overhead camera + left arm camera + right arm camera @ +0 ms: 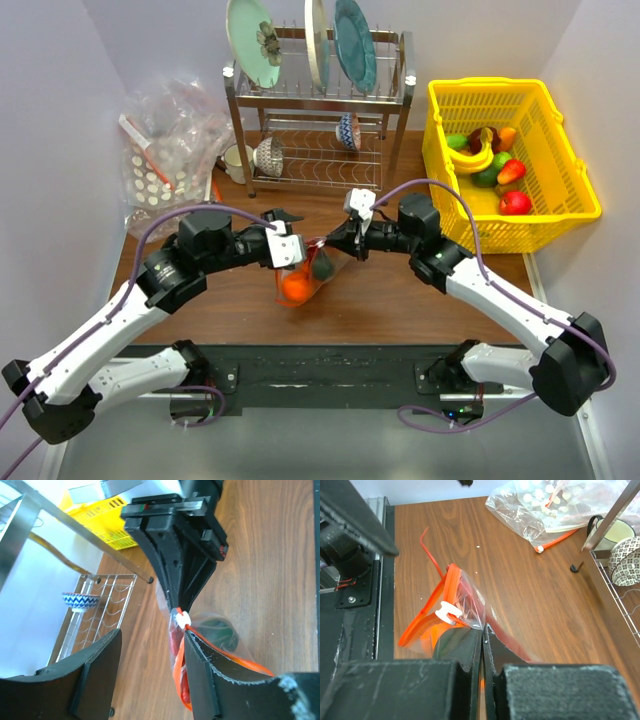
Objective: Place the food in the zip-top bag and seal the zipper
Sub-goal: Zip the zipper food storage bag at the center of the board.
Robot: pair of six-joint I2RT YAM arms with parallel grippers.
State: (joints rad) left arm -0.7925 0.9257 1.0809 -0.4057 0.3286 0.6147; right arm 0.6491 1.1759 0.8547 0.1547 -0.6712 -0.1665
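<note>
Pads of the right gripper [483, 630] fill the bottom of the right wrist view, pressed together on a fold of the zip-top bag [465, 600] just beside the white slider [445, 612] of the zipper [427, 615]. The left gripper [150, 650] stands spread, one finger just beside the bag's orange-red strip and holding nothing.

From above, the bag hangs above the wooden table [400, 310] just in front of the dish rack [300, 100], on the arms' side of it, with both grippers meeting at its top edge. The orange [295, 287] and the dark green fruit [322, 267] show through the film. A red shape beside them may be the lobster, though I cannot tell for sure. Whether the mouth is closed along its whole width is not visible.

The film looks thin, limp and slick, so it will likely crumple and slip rather than resist a push. The toy food seems light, but the round pieces can roll and shift the pouch. The stiffer zipper strip is the better place to take hold: one gripper pinching its end, the other working at the slider, away from the loose film.
</note>
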